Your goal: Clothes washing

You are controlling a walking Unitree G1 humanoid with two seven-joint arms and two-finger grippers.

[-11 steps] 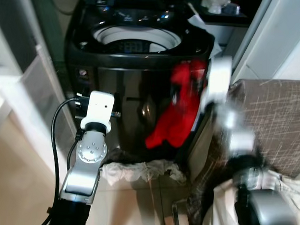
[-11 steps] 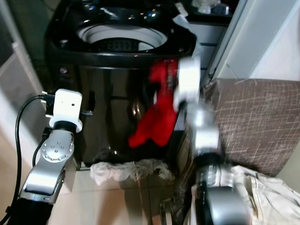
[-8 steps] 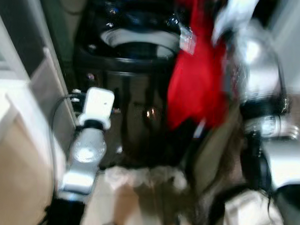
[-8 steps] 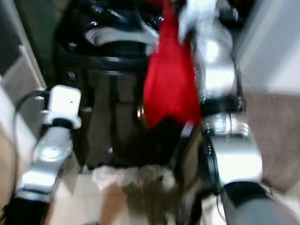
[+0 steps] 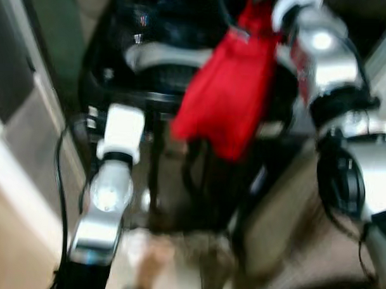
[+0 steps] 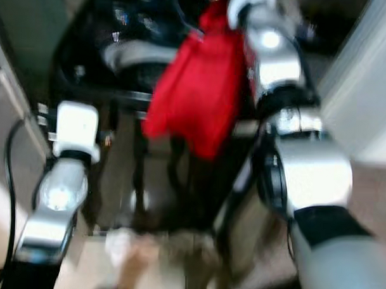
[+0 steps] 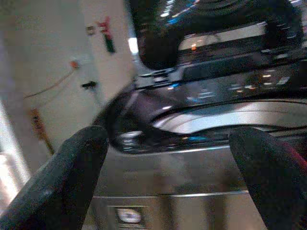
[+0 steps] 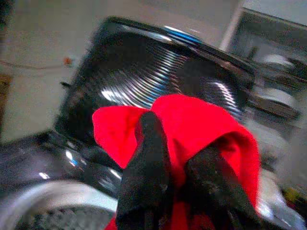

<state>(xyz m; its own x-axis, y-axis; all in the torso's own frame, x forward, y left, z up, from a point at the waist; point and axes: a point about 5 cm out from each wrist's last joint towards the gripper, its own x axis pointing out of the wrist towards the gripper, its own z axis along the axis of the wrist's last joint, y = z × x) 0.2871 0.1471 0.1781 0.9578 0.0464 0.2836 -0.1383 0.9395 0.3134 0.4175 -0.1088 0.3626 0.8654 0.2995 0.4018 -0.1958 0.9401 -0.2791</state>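
Red cloth [image 5: 227,98] hangs from the right tool [image 8: 177,167], whose two black fingers [image 8: 146,163] are clenched on a bunched fold at the top of the garment. In the right wrist view the fabric wraps over and around both fingers, rising above them in a rounded hump. From the head views, which are blurred, the right arm [image 6: 272,58] is raised high above the washing machine [image 5: 151,60], and the cloth drapes down from the tool over the machine's right front corner, its lower hem falling across the dark front panel. The pale rim of the drum opening [image 5: 161,54] lies just to the left of the hanging cloth.

The left tool [image 7: 168,158] is held low before the machine's front, near its left edge, with its fingers [image 7: 62,182] spread wide apart and nothing between them; its wrist view looks up at the control panel and the rim of the opening.
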